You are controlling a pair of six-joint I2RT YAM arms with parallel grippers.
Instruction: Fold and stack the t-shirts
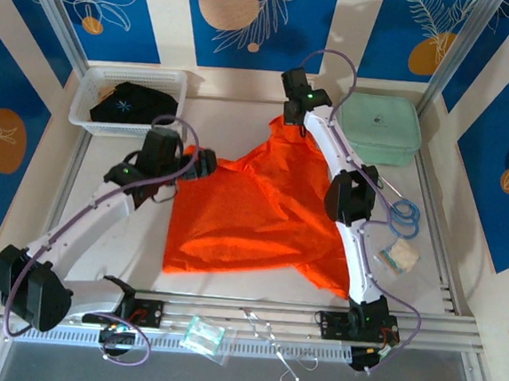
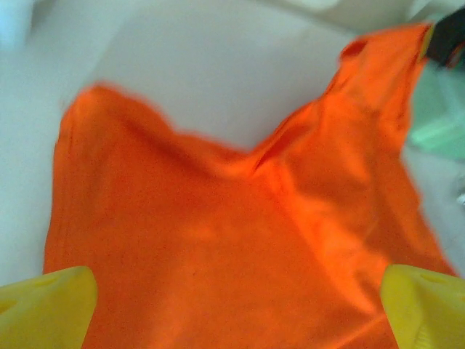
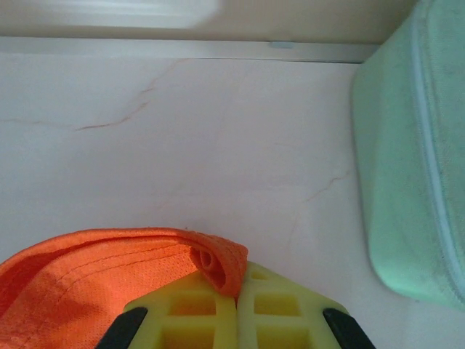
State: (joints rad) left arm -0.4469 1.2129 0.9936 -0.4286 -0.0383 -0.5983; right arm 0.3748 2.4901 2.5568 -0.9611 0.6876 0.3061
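One orange shirt (image 1: 252, 217) on the table (image 1: 234, 117).
Right claw (image 3: 236, 280) pinches the shirt's far corner; left claw (image 2: 236, 305) gapes wide at its left edge.

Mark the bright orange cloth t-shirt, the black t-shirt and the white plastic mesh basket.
bright orange cloth t-shirt (image 1: 252, 213): top external view, middle of the spread body.
black t-shirt (image 1: 150, 106): top external view, middle of the bunched cloth.
white plastic mesh basket (image 1: 122, 129): top external view, near wall.

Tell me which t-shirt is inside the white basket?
The black t-shirt with a small light-blue mark. It lies bunched in the basket; the orange t-shirt lies spread on the table.
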